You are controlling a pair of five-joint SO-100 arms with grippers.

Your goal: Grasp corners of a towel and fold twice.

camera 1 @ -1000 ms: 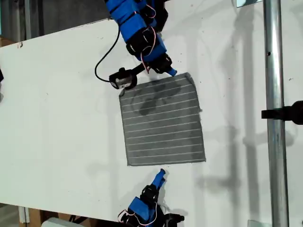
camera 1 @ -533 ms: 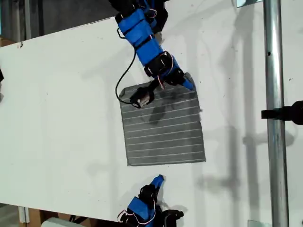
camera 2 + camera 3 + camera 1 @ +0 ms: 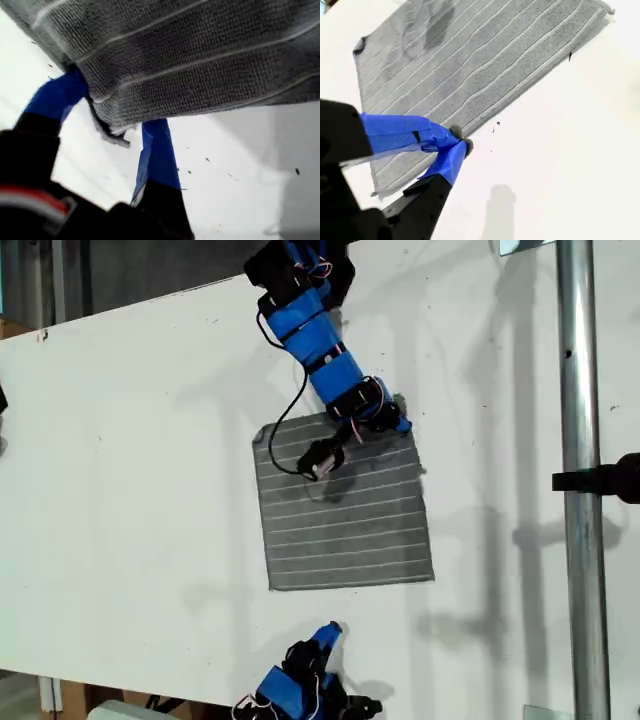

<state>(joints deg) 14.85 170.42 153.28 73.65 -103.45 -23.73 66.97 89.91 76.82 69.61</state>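
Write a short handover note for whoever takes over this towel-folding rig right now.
My first claw: jaws either side of the towel corner at the exterior view's upper right; whether it is pinched yet, I cannot tell.
My second claw: shut, empty, off the towel, near the exterior view's bottom edge.
Towel: flat and unfolded on the white table.
Done: no fold yet.
Left: grip corners, fold twice.

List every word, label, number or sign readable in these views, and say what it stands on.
None: no view shows readable text.
The towel carries only white stripes.
The arms and the table show no labels or markings.
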